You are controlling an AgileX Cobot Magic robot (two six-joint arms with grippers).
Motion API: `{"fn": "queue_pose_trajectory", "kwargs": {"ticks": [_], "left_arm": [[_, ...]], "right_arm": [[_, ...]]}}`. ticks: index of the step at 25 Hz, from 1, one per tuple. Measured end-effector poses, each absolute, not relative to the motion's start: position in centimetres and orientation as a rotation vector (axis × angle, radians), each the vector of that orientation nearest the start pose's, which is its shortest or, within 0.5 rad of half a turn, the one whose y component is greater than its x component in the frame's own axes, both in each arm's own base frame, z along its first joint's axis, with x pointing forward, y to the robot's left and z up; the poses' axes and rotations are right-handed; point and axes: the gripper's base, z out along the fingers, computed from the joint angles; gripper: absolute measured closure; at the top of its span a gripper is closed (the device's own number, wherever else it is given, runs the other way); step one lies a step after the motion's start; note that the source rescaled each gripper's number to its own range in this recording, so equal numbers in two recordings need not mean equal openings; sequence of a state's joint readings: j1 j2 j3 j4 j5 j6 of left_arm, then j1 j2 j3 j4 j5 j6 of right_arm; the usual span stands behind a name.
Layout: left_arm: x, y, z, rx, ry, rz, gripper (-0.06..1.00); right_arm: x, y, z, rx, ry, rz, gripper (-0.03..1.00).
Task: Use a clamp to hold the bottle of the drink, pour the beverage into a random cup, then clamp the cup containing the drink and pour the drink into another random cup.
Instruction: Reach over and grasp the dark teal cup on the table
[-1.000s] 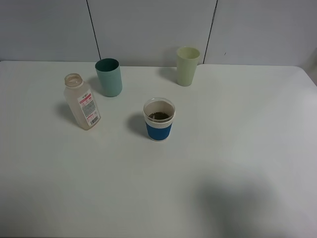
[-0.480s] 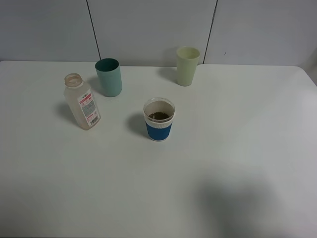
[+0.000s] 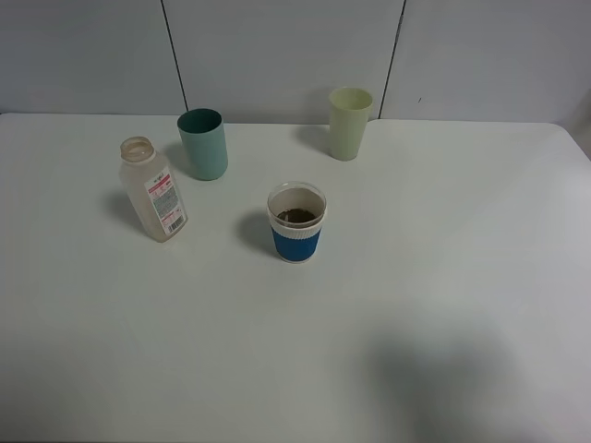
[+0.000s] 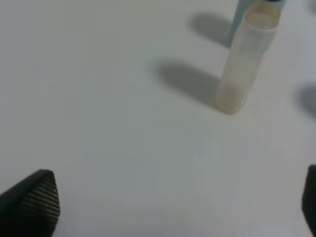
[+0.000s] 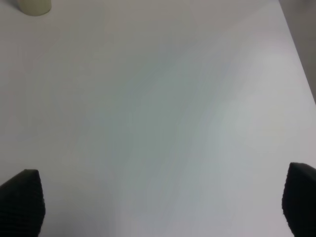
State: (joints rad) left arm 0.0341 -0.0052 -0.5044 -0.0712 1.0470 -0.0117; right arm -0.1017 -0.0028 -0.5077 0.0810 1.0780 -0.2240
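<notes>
Uncapped translucent bottle (image 3: pixel 153 189), red-labelled, stands; left fingers (image 4: pixel 34 202) and right fingers (image 5: pixel 22 200) spread wide, empty.

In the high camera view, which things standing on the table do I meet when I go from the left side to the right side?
bottle → teal cup → cup with the blue band → pale yellow cup
</notes>
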Motion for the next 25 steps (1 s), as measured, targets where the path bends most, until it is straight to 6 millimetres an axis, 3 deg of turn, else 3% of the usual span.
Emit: {"fn": "queue_pose_trajectory", "kwargs": {"ticks": [25], "left_arm": [[-0.56, -0.58, 27.97, -0.03, 2.02, -0.08, -0.06]], "right_arm": [[-0.64, 0.72, 27.82, -0.13, 2.046, -0.106, 0.08]]}}
